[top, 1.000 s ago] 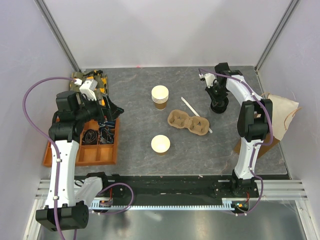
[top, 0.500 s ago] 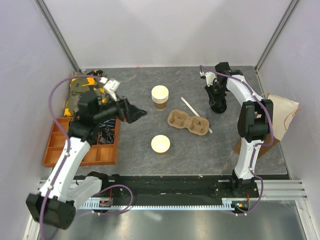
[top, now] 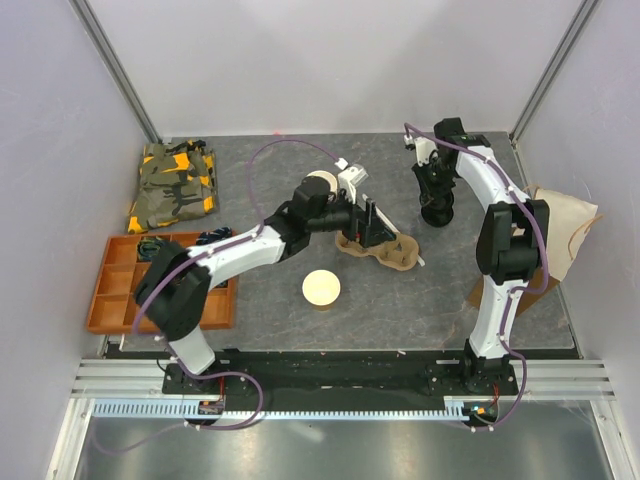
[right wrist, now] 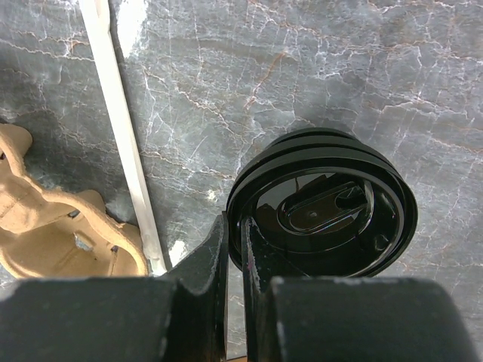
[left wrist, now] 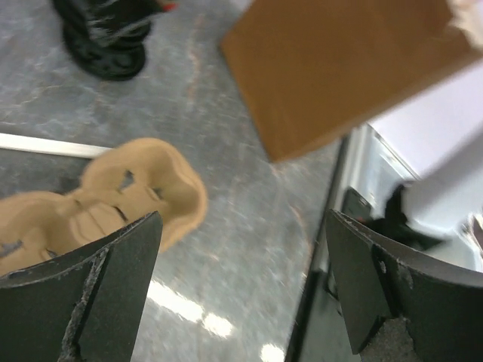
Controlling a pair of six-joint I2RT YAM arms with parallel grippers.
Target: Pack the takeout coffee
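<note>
Brown paper cup [top: 321, 288]: just in front of pulp carrier [top: 385, 247], uncapped. Left gripper [top: 373, 228]: swung from orange tray [top: 105, 325] to above carrier, jaws apart. Right gripper [top: 436, 201]: clamped on black lid [right wrist: 321, 207] rim, right of carrier. Likely next: cap 1 cup, then load.

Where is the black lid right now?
In the top view the black lid is at the table's far right, its rim pinched by the right end effector, just right of the white stirrer and cup carrier.

Camouflage cloth [top: 173, 186] lies just behind the orange tray [top: 118, 285].
</note>
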